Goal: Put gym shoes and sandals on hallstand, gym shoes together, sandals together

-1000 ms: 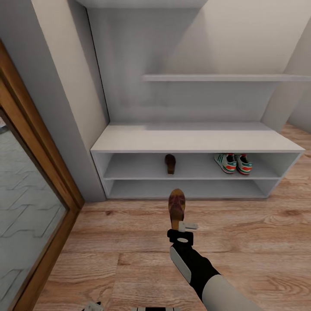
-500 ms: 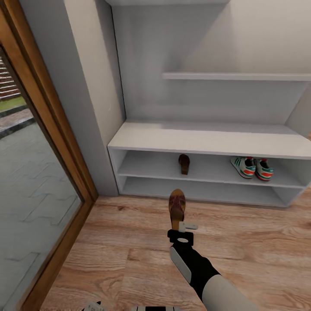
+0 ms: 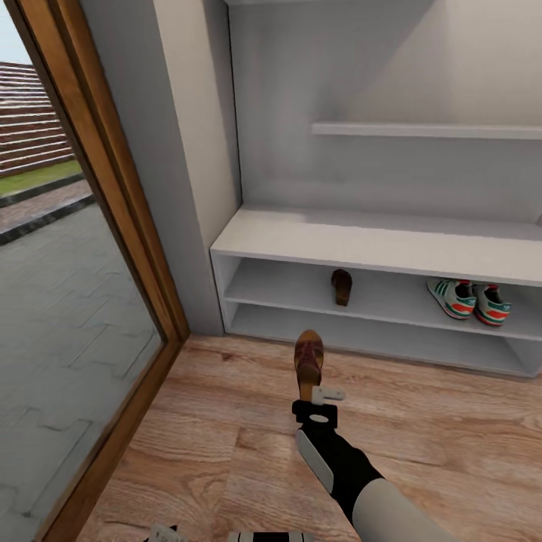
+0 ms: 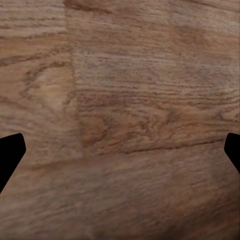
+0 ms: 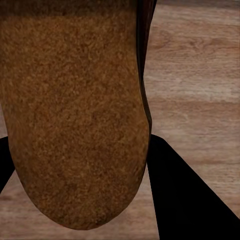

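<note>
Writing or brand marks: I can read none on the shoes or the rack. My right arm reaches forward from low in the head view, its jaws [image 3: 314, 397] pinching the heel end of one sandal [image 3: 309, 360], which points ahead over the corridor floor [image 3: 452, 421]. Through the right wrist camera the tan footbed [image 5: 75, 115] looms close, with a dark finger [image 5: 185, 200] beside it. Beyond those jaws stands the hallstand [image 3: 376, 245]; the other sandal [image 3: 342, 286] lies on its upper shelf level almost straight ahead, and the two gym shoes [image 3: 470, 299] sit side by side on that shelf, off to the right. My left jaws [image 4: 120, 160] hang spread over bare planks, holding nothing
</note>
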Tool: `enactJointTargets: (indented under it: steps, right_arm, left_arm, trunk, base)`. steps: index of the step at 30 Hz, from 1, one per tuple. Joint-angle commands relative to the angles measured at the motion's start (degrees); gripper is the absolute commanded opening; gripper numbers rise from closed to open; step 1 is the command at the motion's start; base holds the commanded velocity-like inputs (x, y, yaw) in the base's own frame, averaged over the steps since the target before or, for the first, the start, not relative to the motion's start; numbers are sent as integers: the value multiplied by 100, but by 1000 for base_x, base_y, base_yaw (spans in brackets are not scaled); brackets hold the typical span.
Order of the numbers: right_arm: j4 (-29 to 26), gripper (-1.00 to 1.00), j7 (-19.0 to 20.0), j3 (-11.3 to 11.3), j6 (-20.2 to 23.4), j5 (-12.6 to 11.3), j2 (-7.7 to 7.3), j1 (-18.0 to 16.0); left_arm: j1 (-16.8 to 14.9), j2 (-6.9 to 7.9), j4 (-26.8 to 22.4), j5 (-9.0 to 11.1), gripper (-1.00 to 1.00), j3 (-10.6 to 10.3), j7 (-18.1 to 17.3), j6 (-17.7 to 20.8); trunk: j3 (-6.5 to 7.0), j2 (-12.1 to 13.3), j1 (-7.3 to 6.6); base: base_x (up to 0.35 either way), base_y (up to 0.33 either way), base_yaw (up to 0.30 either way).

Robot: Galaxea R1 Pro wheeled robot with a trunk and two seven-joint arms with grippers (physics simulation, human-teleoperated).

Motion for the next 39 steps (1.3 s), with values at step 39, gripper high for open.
enactJointTargets:
  steps: [39]
  right_arm:
    - [-1764, -100, -82, -1253, 2424, -32, 0, -39]
  left_arm:
    - [-3, -35, 6, -56, 100, 40, -1, -3]
  trunk:
    - [-5, -2, -1]
  base:
    - [73, 0, 0]
